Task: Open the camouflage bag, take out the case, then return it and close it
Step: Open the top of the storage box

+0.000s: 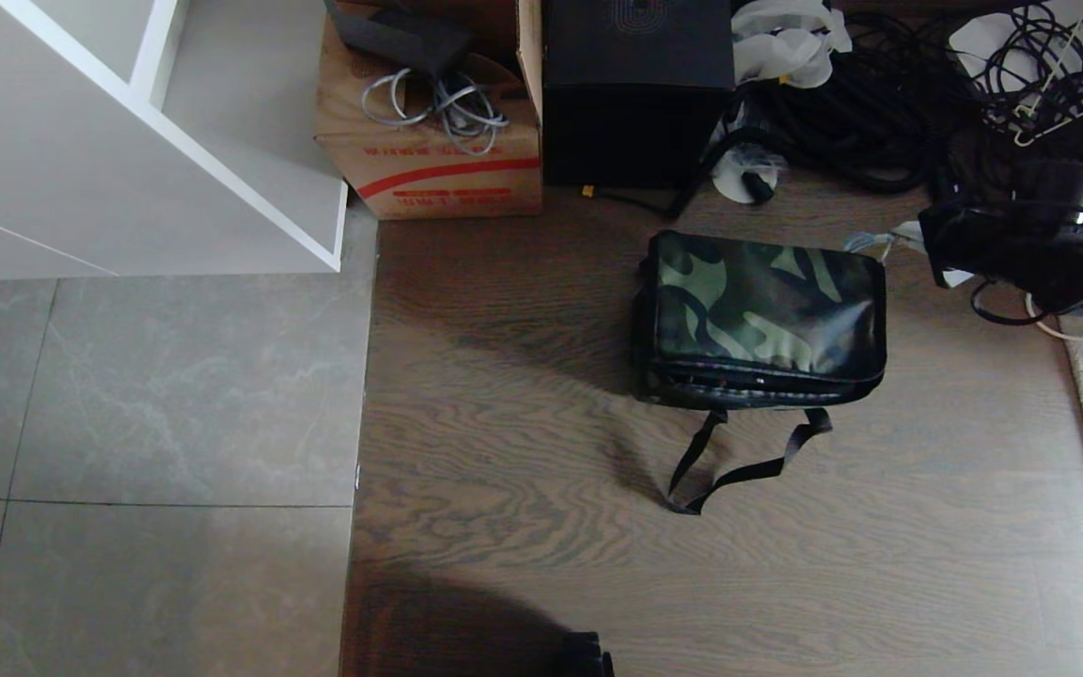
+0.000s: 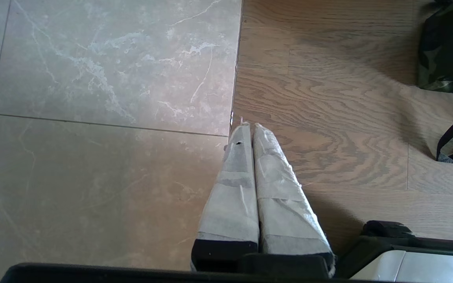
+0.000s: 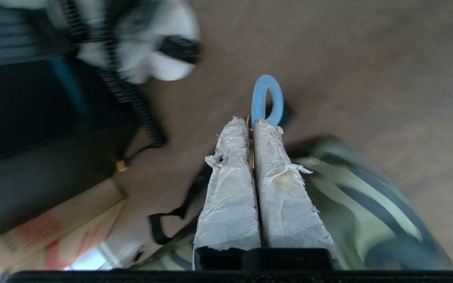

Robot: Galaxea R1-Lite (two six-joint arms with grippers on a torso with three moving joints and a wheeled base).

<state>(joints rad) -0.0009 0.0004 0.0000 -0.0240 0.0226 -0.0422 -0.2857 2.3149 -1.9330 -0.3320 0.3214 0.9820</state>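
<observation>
The camouflage bag (image 1: 767,320) lies closed on the floor. The right gripper (image 3: 255,124) pinches its blue zipper loop (image 3: 267,98). Unzipping looks barely started, or closing nearly finished; the left gripper (image 2: 249,127) is pressed together, empty.

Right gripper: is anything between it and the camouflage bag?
Nothing visible does. The right gripper is shut on a blue loop just over the edge of the camouflage bag, with no other object between them.

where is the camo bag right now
In the head view the camouflage bag sits shut on the wooden floor, right of centre, just in front of the black box.
</observation>
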